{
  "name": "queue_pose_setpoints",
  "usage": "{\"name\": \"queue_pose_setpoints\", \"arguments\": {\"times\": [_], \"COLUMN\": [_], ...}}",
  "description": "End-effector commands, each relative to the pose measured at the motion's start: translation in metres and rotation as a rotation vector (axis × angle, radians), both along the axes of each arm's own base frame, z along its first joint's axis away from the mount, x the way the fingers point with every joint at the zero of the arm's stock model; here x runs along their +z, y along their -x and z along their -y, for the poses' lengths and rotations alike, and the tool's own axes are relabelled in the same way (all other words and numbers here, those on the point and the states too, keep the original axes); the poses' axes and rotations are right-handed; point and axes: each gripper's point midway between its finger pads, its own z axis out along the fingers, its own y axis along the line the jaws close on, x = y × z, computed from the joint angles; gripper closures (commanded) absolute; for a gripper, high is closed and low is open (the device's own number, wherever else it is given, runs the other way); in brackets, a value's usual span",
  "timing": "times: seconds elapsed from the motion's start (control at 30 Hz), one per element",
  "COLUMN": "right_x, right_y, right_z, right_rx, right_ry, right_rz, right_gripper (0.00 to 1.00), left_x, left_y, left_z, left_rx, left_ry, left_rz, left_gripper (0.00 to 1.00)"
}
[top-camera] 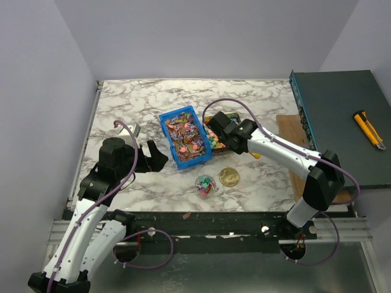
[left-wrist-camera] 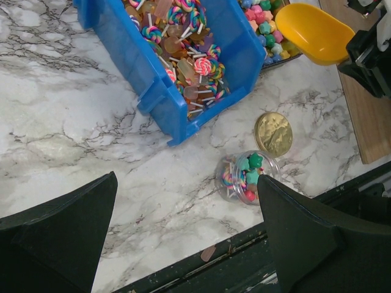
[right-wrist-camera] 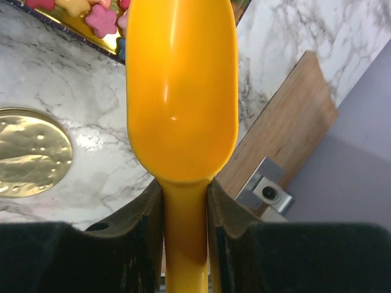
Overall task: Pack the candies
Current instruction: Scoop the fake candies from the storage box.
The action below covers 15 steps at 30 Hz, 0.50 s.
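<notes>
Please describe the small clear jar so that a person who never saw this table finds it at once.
On the marble table, find the blue bin in the middle. Just off its near end, toward the arms, stands a small round clear jar holding a few bright candies. A flat gold lid lies beside it; only the jar is transparent.

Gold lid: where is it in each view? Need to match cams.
Top external: gold lid near the front edge, right of the clear jar.
Left wrist: lid right of centre, above the jar.
Right wrist: lid at left edge.
Shared landmark: the star candies.
</notes>
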Motion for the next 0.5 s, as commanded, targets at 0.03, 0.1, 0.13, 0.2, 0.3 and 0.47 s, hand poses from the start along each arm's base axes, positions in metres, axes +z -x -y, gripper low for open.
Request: {"name": "queue_pose_setpoints", "arguments": {"times": [0.03,0.1,0.13,0.2,0.3,0.47], "right_x": [0.002,0.002,0.001,-0.002,-0.006,-0.011], "right_y": [-0.038,-0.045,-0.047,-0.051,-0.06,-0.078], "right_z": [0.003,0.007,0.008,0.01,0.012,0.015], "right_rx": [0.098,0.102,0.108,0.12,0.132,0.126], "right_ry": [0.116,0.124,0.132,0.155,0.184,0.194], "right_rz": [0.08,0.079,0.077,0.075,0.079,0.088], "right_gripper": [0.99,0.99,1.0,0.99,0.99,0.99], "left_x": [-0.003,-0.002,-0.002,-0.002,-0.001,-0.001], "left_y": [0.0,0.0,0.0,0.0,0.001,0.001], "left_z": [-0.003,-0.003,-0.003,-0.003,-0.003,-0.002], "left_rx": [0.007,0.008,0.009,0.007,0.004,0.004], "left_ry": [-0.013,-0.013,-0.014,-0.012,-0.01,-0.008], "left_rz": [-0.004,-0.002,-0.003,0.0,0.0,0.001], "left_gripper": [0.01,0.01,0.01,0.01,0.01,0.01]}}
